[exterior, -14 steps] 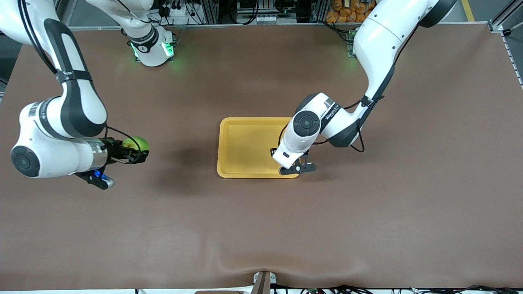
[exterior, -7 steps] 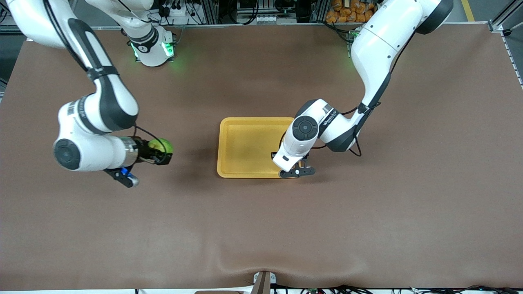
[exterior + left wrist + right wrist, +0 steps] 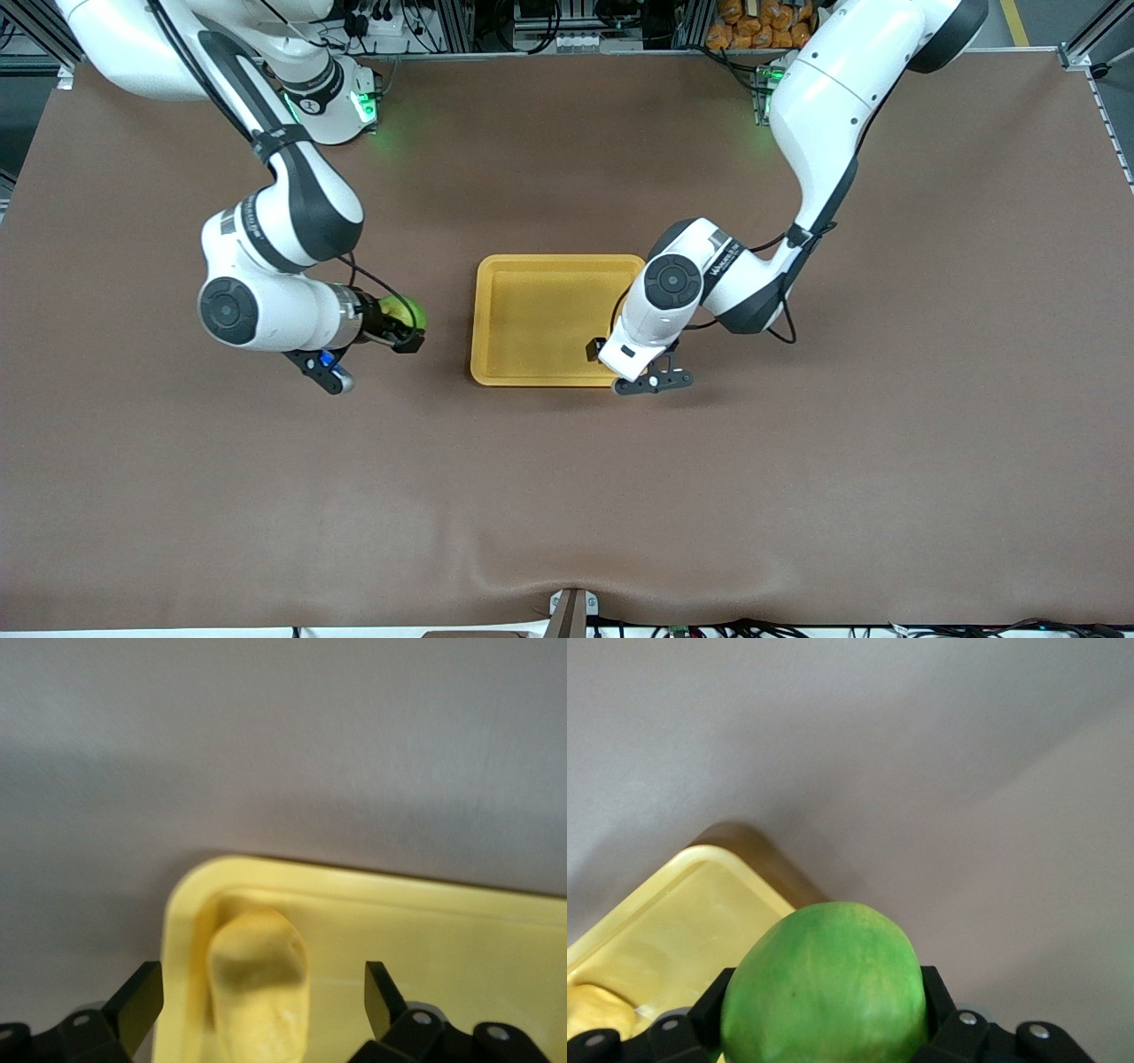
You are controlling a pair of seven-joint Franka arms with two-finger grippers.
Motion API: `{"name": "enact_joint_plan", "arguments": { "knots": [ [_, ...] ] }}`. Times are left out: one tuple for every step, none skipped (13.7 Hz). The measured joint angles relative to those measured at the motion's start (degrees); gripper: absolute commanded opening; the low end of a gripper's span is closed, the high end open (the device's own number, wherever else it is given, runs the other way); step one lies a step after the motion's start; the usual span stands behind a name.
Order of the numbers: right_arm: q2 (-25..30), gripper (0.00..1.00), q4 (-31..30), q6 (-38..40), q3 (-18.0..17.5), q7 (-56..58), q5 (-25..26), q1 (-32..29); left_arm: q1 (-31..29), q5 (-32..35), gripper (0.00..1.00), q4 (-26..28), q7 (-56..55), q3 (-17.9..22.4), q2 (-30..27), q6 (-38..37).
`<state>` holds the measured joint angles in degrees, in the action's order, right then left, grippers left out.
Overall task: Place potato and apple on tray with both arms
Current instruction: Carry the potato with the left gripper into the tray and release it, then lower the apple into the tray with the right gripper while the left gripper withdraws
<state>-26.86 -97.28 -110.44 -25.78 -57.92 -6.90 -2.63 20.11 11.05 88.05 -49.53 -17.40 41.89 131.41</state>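
The yellow-orange tray sits at the centre of the front view on the brown table. The left arm reaches down from the upper right of that view, and its left gripper hangs over the tray corner nearest the front camera at the left arm's end. In the left wrist view its fingers stand wide apart with the potato lying loose between them, touching neither, tucked into a rounded corner of the tray against the raised rim.

The right arm comes from the upper left of the front view. Its right gripper is in the air over bare table, beside the tray toward the right arm's end. Its fingers are clamped on the green apple. In the right wrist view the apple fills the lower middle between the black fingers, with a tray corner at lower left and the potato's end just showing inside it.
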Motion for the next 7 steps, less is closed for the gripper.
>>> {"name": "enact_joint_plan", "arguments": {
  "knots": [
    [-0.4,0.00,0.0,-0.9,-0.4,-1.5,0.0,0.5,-0.8,0.1,1.00,-0.4,0.1,0.0,-1.3,-1.6],
    [-0.9,0.00,0.0,-1.8,-0.6,-2.8,0.1,1.1,-1.7,0.2,1.00,-0.7,0.6,0.0,-3.1,-3.7],
    [-1.4,0.00,-0.1,-2.7,-1.0,-4.2,0.2,1.5,-2.6,0.2,1.00,-1.0,1.3,0.0,-5.2,-6.2],
    [-2.0,0.00,-0.1,-3.8,-1.5,-5.8,0.4,1.9,-3.5,0.2,1.00,-1.2,2.6,0.0,-7.7,-9.3],
    [-2.5,0.00,-0.1,-4.7,-1.9,-7.3,0.9,2.4,-4.5,0.2,1.00,-1.2,4.2,0.1,-10.4,-12.2],
    [-3.1,0.00,-0.1,-5.5,-2.4,-8.8,1.6,2.9,-5.7,0.2,1.00,-1.2,5.7,0.1,-13.0,-14.8],
    [-3.7,0.00,-0.1,-6.3,-2.6,-10.3,2.2,3.6,-7.1,0.2,1.00,-1.2,6.7,0.1,-15.4,-17.2]
  ]
}}
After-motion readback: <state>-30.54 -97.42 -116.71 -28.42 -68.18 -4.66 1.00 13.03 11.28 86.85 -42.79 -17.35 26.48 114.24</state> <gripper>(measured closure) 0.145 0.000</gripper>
